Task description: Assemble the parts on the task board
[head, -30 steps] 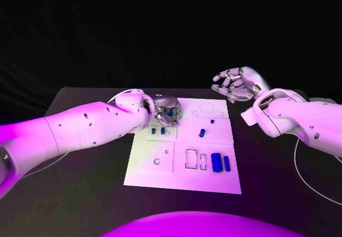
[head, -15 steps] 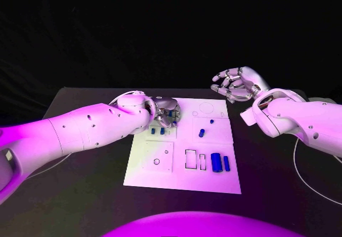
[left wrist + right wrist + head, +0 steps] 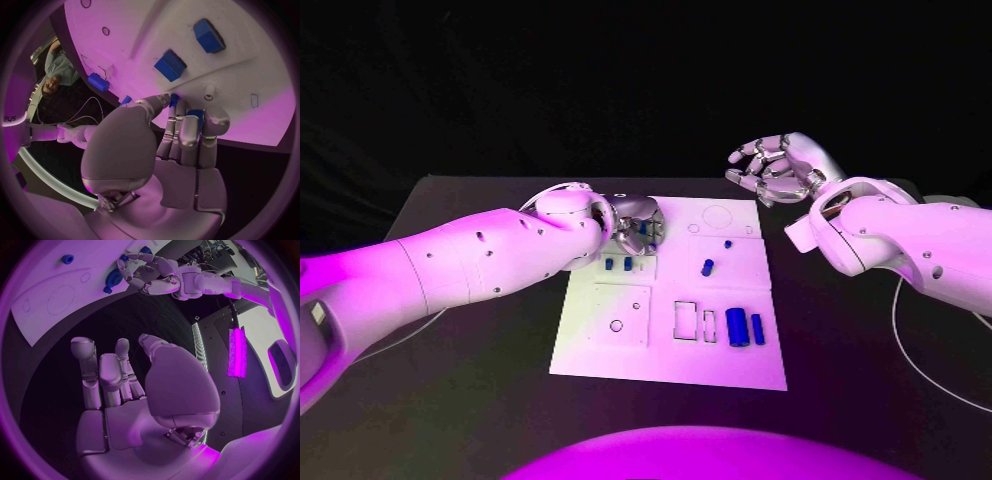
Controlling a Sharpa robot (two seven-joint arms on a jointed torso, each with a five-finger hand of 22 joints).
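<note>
My left hand [image 3: 635, 222] had crept slightly toward the task board's [image 3: 733, 360] far left corner, and it seemed to pinch a small blue part [image 3: 174, 98] at the fingertips, so seating was probably close. My right hand [image 3: 776, 170] hung spread and empty beyond the far right corner.

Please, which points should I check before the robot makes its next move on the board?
1. Left robot hand above the board's far left part: ok.
2. Blue part firmly pinched at its fingertips: cannot tell.
3. Right robot hand empty, fingers apart, off the board: ok.
4. Rectangular slot free: ok.
5. Big cylinders clear of the left robot hand: ok.
</note>
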